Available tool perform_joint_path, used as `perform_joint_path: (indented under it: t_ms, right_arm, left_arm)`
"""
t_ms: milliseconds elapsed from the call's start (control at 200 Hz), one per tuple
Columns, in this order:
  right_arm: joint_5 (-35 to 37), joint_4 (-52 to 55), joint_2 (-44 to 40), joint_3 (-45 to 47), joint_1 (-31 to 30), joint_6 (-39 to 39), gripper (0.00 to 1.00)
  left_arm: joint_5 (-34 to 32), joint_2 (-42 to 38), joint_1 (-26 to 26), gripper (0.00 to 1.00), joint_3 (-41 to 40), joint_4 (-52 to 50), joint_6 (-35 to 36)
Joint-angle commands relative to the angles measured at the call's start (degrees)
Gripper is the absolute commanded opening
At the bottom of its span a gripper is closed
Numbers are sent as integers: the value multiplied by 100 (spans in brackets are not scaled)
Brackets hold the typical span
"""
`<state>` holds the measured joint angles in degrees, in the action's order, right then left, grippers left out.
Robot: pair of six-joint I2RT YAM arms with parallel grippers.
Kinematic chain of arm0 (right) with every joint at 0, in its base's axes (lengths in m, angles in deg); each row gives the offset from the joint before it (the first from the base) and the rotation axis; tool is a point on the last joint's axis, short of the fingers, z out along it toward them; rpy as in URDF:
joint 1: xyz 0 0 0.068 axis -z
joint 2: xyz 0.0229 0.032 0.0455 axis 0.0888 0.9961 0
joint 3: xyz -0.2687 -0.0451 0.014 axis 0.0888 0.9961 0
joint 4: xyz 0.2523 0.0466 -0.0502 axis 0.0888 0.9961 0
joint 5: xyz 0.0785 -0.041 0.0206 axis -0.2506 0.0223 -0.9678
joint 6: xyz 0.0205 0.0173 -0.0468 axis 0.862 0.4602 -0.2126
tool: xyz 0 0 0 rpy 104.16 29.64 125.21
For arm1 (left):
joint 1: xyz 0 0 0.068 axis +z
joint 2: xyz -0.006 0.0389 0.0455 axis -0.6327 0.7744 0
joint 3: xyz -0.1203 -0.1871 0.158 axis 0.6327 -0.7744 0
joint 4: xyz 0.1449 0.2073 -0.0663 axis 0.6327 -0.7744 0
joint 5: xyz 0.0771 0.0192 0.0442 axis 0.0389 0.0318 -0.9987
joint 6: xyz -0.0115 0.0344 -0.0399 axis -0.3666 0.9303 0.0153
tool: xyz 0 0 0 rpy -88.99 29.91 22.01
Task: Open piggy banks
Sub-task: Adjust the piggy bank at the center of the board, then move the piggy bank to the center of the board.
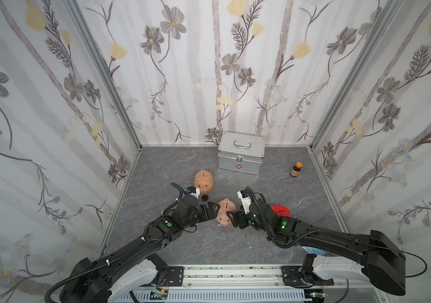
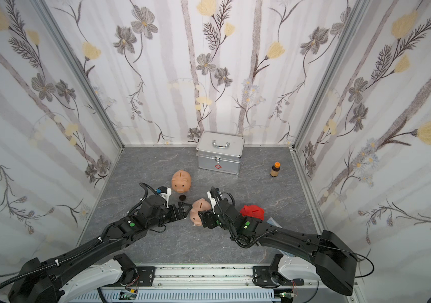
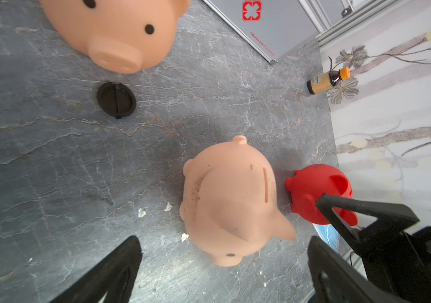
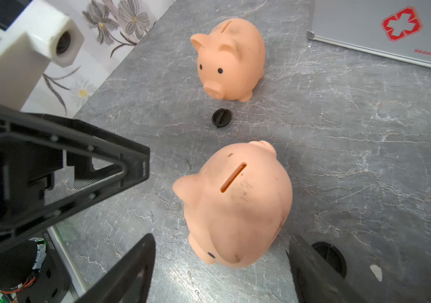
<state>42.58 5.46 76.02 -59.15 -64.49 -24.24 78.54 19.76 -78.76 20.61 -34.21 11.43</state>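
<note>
Flanking the nearer peach pig (image 1: 225, 212) from both sides, I am holding my left gripper (image 3: 223, 237) with its fingers spread wide and clamped on nothing; the pig is sitting just ahead of the gap, not touched by either finger. My right gripper (image 4: 221, 236) is also standing apart, its two fingers lying to either side of the same pig's head end with a sliver of table showing between each finger and the plastic. In both top views this pig is sitting at the middle of the frame, a little below centre, slot up and snout pointing toward the lower edge. The farther peach pig (image 1: 203, 181) is standing up and to the left of it, with a loose black plug (image 1: 205, 197) lying on the grey table (image 1: 156, 168) just in front of its snout. A second black plug (image 4: 329, 257) is lying flat right beside one finger of my right gripper. The red pig (image 1: 281, 210) is sitting to the right of centre, partly hidden behind my right arm (image 1: 314, 233). The silver case (image 1: 240, 157) and the brown bottle (image 1: 296, 170) are standing farther up the frame
</note>
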Motion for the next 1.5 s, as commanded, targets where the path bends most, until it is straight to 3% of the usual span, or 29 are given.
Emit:
perform_joint_path:
  t_ms: [0, 325, 520, 689, 1084, 1274, 1499]
  right_arm:
    - [110, 186, 168, -48, -11, -146, 80]
    - [393, 291, 840, -380, 48, 173, 78]
    - [335, 188, 891, -298, 323, 248, 72]
    - [194, 76, 996, -351, 697, 170, 70]
    - [-230, -219, 1562, -715, 1452, 277, 66]
    - [-59, -219, 1182, -654, 1424, 259, 65]
    - [130, -172, 1009, -433, 1046, 540, 72]
  left_arm:
    - [47, 50, 98, 100, -262, 987, -281]
    - [-559, 155, 184, 100, -433, 868, -182]
    - [-601, 231, 180, 100, -461, 989, 71]
    - [-455, 543, 62, 100, -372, 1138, 416]
    - [-923, 1649, -470, 100, 138, 1388, 697]
    - [-1192, 1951, -521, 100, 369, 1342, 716]
    - [-1084, 1521, -208, 100, 28, 1427, 661]
